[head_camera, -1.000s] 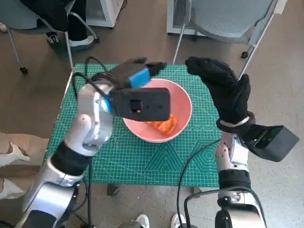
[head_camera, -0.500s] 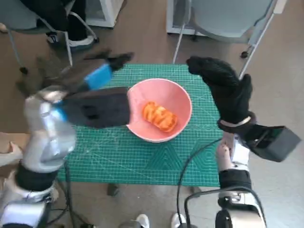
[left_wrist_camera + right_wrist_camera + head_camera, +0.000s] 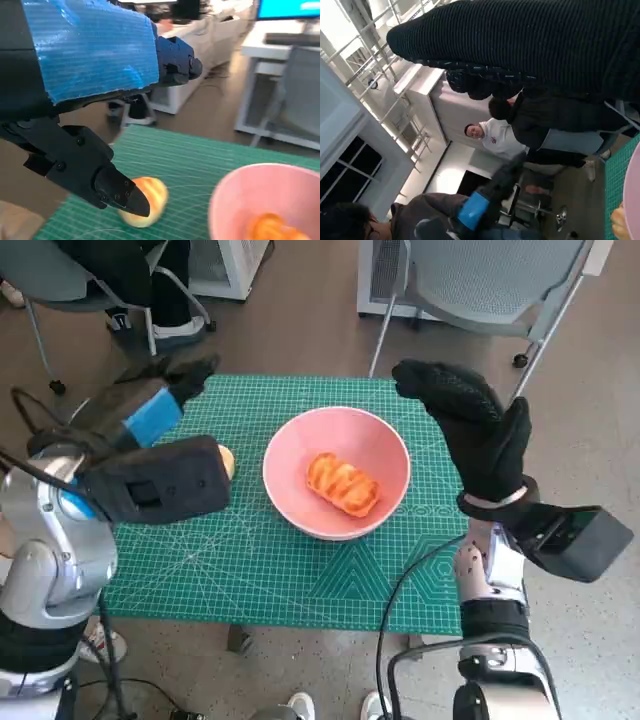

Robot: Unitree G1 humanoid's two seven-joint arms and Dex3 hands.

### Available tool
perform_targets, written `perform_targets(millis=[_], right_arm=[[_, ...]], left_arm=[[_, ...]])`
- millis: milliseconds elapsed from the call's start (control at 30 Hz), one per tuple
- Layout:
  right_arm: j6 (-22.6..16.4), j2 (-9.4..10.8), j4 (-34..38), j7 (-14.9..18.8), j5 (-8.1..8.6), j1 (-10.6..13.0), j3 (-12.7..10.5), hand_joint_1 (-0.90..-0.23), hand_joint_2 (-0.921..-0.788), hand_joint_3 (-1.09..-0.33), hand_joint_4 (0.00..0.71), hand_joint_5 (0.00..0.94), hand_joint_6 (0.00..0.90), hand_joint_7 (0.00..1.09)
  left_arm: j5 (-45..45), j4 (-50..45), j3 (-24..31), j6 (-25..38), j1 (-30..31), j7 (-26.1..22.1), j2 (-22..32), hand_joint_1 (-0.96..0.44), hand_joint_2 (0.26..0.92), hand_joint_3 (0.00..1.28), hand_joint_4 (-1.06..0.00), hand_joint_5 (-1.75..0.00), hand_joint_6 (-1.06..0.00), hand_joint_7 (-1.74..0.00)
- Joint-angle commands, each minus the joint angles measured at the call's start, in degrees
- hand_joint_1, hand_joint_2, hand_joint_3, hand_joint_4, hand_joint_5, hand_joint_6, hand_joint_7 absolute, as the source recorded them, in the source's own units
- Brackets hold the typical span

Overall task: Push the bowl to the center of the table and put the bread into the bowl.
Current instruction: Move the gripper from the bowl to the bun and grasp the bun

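Bread (image 3: 343, 484) already lies in the pink bowl (image 3: 385, 445), and the bowl sits near the middle of the green surface (image 3: 270, 570), so the task looks close to done. The risks from here come mostly from the hands.

The left hand (image 3: 150, 410) hangs over the surface's edge, well to the side of the bowl, holding nothing; its black fingers (image 3: 117, 190) appear spread rather than closed, though the head view blurs them. Well below its fingertips, toward the bowl, lies a second roll (image 3: 145, 200), pale and round (in the head view only a sliver shows beside the box on the wrist). If that hand drops beside the bowl and sweeps outward it could knock this roll off the surface onto the floor; if it sweeps low toward the bowl, the bulky box on its wrist could catch the rim and shove the bowl off centre or tip it.

The right hand (image 3: 470, 425) is raised just beyond the bowl's far side, fingers loosely apart and holding nothing. A careless lowering would clip the rim nearest its palm and slide the bowl back toward the left hand.

Whether the second roll also belongs in the bowl I cannot tell; if so, a shallow grasp could squash it or roll it away.
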Motion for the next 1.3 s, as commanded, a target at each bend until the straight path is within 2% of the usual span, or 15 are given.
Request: perform_targets(millis=[33, 333, 600, 1067, 1300], right_arm=[[0.29, 0.26, 0.92, 0.95, 0.47, 0.25, 0.14, -0.686, -0.921, -0.914, 0.120, 0.005, -0.001, 0.36], [0.29, 0.06, 2.02, 1.85, 0.67, -0.01, -0.26, -0.683, -0.921, -0.914, 0.122, 0.005, -0.001, 0.36], [0.47, -0.30, 2.54, 2.26, 0.89, -0.19, -0.54, -0.676, -0.921, -0.919, 0.121, 0.004, -0.001, 0.36], [0.77, -0.61, 2.63, 2.18, 0.71, -0.40, -0.72, -0.676, -0.921, -0.921, 0.121, 0.003, -0.001, 0.36], [0.89, -0.76, 2.62, 2.03, 0.61, -0.49, -0.74, -0.676, -0.921, -0.923, 0.120, 0.002, -0.001, 0.35]], left_arm=[[2.10, 0.81, -0.77, 0.09, 0.54, 0.33, 1.15, -0.12, 0.684, 0.01, 0.00, 0.00, -0.16, -0.03], [2.29, 3.36, -1.01, 0.43, 0.20, -0.48, 0.77, -0.05, 0.688, 0.01, 0.00, 0.00, -0.16, -0.02], [2.45, 10.26, -2.99, 0.10, -2.13, -0.32, 0.01, -0.05, 0.690, 0.01, 0.00, 0.00, -0.16, -0.02], [4.04, 28.29, -9.49, -1.05, -10.68, 0.70, -3.02, -0.12, 0.686, 0.01, 0.00, 0.00, -0.15, -0.01], [4.53, 41.71, -12.73, -3.00, -16.60, 3.13, -6.17, -0.18, 0.685, 0.01, 0.00, 0.00, -0.15, 0.00]])
